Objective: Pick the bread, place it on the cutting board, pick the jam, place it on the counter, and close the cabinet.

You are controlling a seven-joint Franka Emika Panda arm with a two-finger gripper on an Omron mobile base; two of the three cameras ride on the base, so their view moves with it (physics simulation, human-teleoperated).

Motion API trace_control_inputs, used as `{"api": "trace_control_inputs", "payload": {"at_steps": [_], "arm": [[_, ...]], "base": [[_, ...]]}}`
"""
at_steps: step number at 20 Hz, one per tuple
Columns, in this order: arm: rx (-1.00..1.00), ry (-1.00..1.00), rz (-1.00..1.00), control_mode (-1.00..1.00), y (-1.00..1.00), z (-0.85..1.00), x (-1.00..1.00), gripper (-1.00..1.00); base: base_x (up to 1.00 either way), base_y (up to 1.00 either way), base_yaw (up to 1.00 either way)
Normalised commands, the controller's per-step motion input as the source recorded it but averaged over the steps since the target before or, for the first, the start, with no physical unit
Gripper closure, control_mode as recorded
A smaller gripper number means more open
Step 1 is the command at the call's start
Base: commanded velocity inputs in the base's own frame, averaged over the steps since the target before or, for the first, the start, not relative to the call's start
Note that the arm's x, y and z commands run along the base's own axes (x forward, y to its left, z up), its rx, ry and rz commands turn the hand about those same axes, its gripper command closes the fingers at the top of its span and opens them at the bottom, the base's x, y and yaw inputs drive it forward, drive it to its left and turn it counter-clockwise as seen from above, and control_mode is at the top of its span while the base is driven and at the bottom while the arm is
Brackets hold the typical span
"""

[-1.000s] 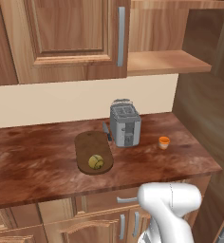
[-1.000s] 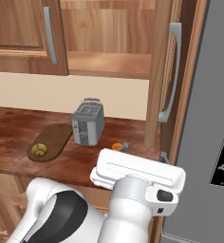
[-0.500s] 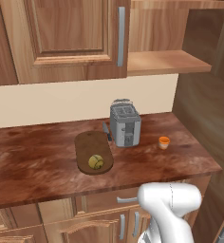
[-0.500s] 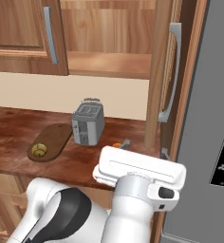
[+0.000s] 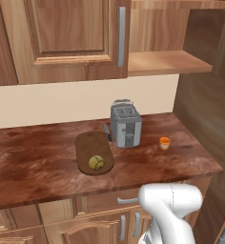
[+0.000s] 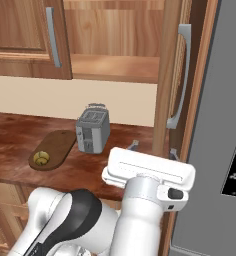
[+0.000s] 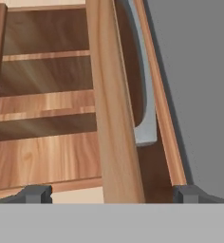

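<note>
The olive-yellow bread (image 5: pixel 96 162) (image 6: pixel 40 158) lies on the near end of the dark oval cutting board (image 5: pixel 88 143) (image 6: pixel 60 142). The small orange jam (image 5: pixel 165 142) stands on the reddish counter (image 5: pixel 38 162), right of the toaster. The upper cabinet's left door (image 5: pixel 71 38) is shut; its right door (image 6: pixel 171 75) stands open, edge-on, with its grey bar handle (image 6: pixel 182 75) (image 7: pixel 144 95) on the far side. In the hand view my gripper (image 7: pixel 111 194) is open, and the door's edge (image 7: pixel 114 118) rises between the finger tips. My hand (image 6: pixel 150 172) hovers in front of that door.
A grey toaster (image 5: pixel 125 125) (image 6: pixel 92 131) stands behind the board, with a knife (image 5: pixel 107 132) beside it. The grey fridge (image 6: pixel 225 125) walls off the right. Bare cabinet shelves (image 7: pixel 47 152) show left of the door edge.
My hand has risen slightly and drifted right towards the open door, and it now covers the jam in the right base view. Bread, board and jam have not moved.
</note>
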Motion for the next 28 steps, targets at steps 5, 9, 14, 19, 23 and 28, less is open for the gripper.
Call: {"api": "trace_control_inputs", "payload": {"at_steps": [5,9,14,19,23,28], "arm": [[0.00,-0.03,0.02,-1.00,0.00,-0.01,0.28,-1.00],[0.00,-0.03,0.02,-1.00,0.00,-0.03,0.28,-1.00],[0.00,-0.03,0.03,-1.00,0.00,-0.03,0.20,-1.00],[0.00,-0.06,0.06,-1.00,0.04,-0.02,0.07,-1.00],[-0.02,-0.08,0.11,-1.00,0.22,-0.03,0.00,-1.00],[-0.02,-0.08,0.15,-1.00,0.34,-0.05,0.00,-1.00]], "base": [[0.00,0.00,0.00],[0.00,0.00,0.00],[0.00,0.00,0.00],[0.00,0.00,0.00],[0.00,0.00,0.00],[0.00,0.00,0.00]]}}
